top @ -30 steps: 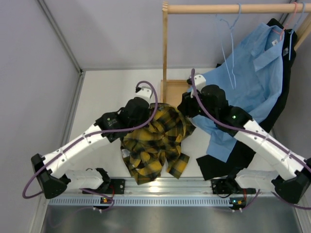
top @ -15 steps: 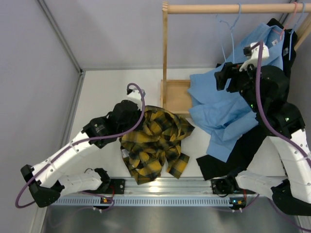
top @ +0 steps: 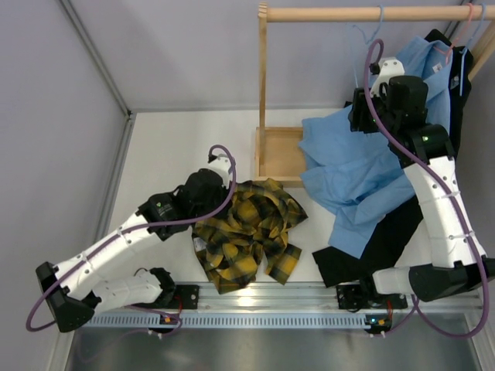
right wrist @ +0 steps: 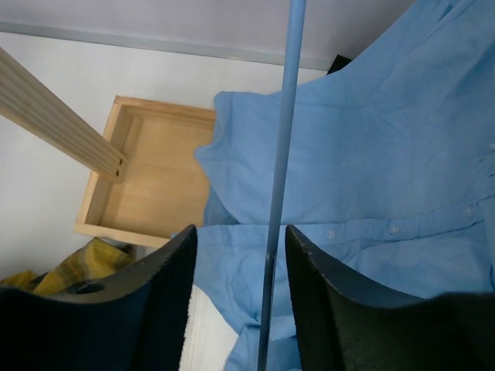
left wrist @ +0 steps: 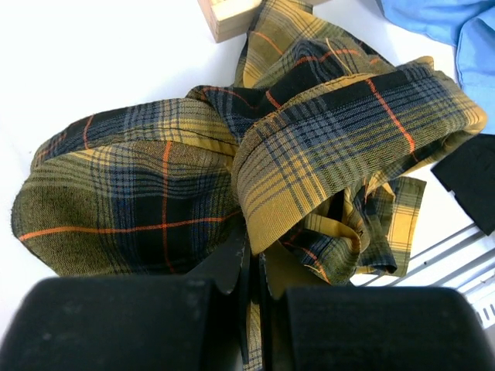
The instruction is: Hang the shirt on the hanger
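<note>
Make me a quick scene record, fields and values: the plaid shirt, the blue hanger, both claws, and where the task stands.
shirt: yellow and black plaid, crumpled on the table
hanger: pale blue, hooked on the wooden rail, nothing on it
left claw: shut, pinching a fold of the shirt
right claw: open, one finger on each side of the hanger's wire
nearby: light blue shirt, black garment
task state: shirt not yet on hanger

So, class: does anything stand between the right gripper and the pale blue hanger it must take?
Nothing visible does. The hanger, a thin wire, runs between the open fingers of the right gripper in the right wrist view; the light blue shirt lies behind it, not in front.
</note>
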Motion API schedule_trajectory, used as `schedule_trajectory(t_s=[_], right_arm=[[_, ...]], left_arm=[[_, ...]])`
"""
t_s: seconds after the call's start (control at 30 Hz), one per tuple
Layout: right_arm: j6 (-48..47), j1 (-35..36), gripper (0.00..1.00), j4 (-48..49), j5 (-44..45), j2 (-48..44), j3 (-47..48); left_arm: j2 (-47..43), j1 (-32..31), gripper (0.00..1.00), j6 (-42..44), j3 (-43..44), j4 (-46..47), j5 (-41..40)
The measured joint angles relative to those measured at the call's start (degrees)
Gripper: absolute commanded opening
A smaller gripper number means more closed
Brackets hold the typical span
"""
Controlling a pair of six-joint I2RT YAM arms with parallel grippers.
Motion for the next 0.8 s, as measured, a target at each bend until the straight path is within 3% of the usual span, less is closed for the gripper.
schedule_trajectory(t_s=[0.27,0.53,0.7,0.8], right_arm=[[0.0,-0.3,0.38,0.0,-0.5,-0.4,0.1],[-0.1,-0.3,0.16,-0.1,0.7,-0.4,0.5],[0.0,-0.3,0.12,-0.2,1.6,-0.4,2.3],[-0.2,-0.3,0.0,0.0,2.0,-0.4,3.2]], left_arm=[[-1.8,0.0,0.0,0.0,-2.1,0.0,1.9],[-2.1,0.0,0.0,0.0,-2.7,0.0,2.4],[-2.1,0.0,0.0,0.0,-3.0,0.0,3.0],[-2.1,0.0,0.0,0.0,-3.0,0.0,3.1]])
